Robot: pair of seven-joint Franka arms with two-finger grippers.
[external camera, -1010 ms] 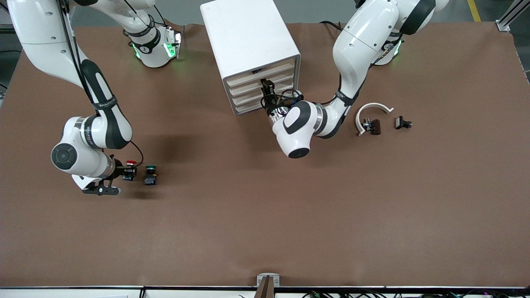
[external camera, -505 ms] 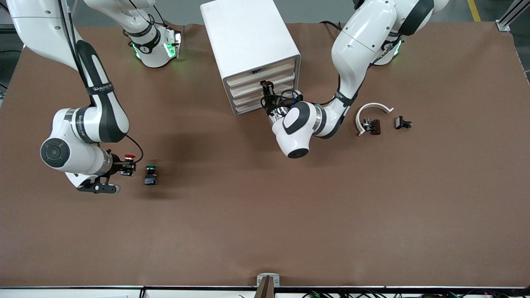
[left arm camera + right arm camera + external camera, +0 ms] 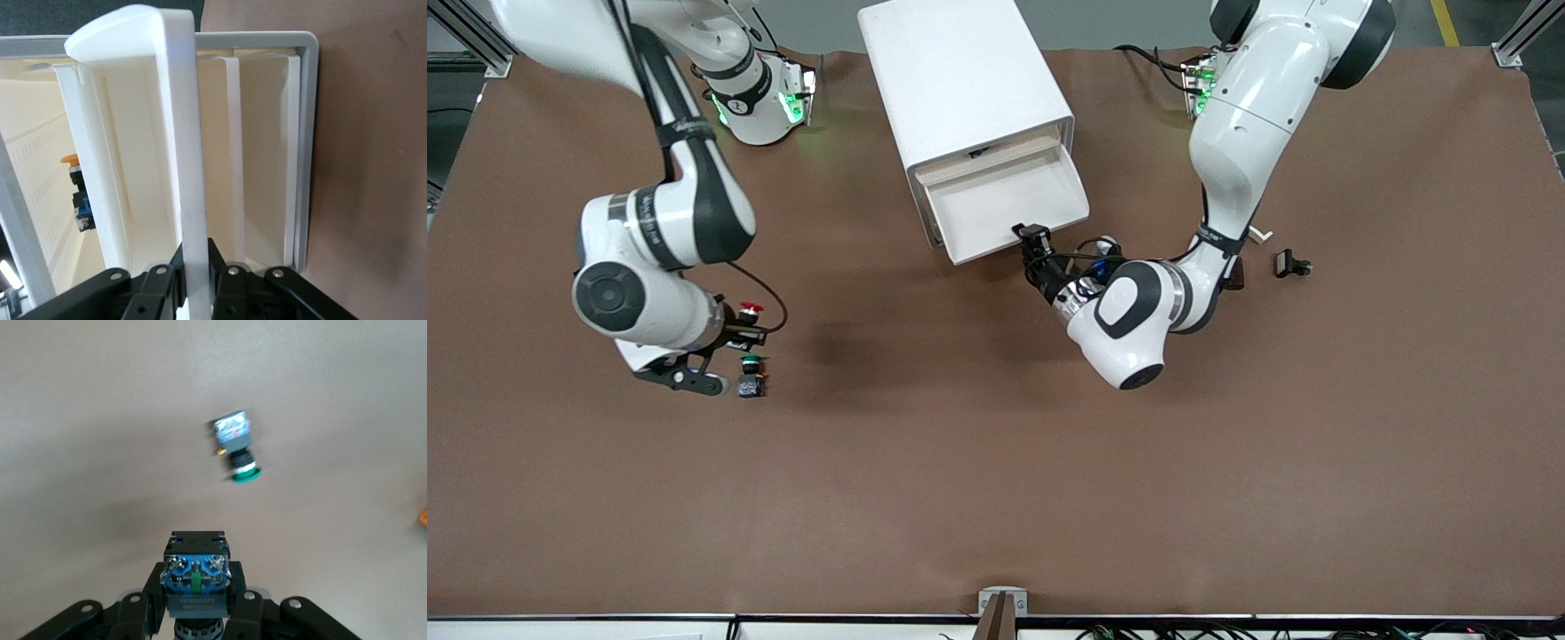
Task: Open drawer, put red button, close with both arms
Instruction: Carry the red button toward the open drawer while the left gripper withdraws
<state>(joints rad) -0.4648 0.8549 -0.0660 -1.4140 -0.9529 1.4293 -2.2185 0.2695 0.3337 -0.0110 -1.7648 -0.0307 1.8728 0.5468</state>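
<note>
2 buttons, 1 open drawer, 2 grippers at work.
The right gripper point(image 3: 749, 331) hangs over the brown table point(image 3: 960, 462), fingers clamped on the red button point(image 3: 749, 308), with 1 green button point(image 3: 751, 363) lying just beside them amid open cloth. The left gripper point(image 3: 1034, 238) pinches the front lip of the pulled-out drawer point(image 3: 1005, 200) of the white cabinet point(image 3: 960, 80).

We only see the base of the red button point(image 3: 196, 577) in the right wrist view; its cap's cut off. The green button point(image 3: 237, 447) is smeared there. Something orange-capped point(image 3: 72, 160) in the cabinet point(image 3: 303, 133) is mostly hidden.
</note>
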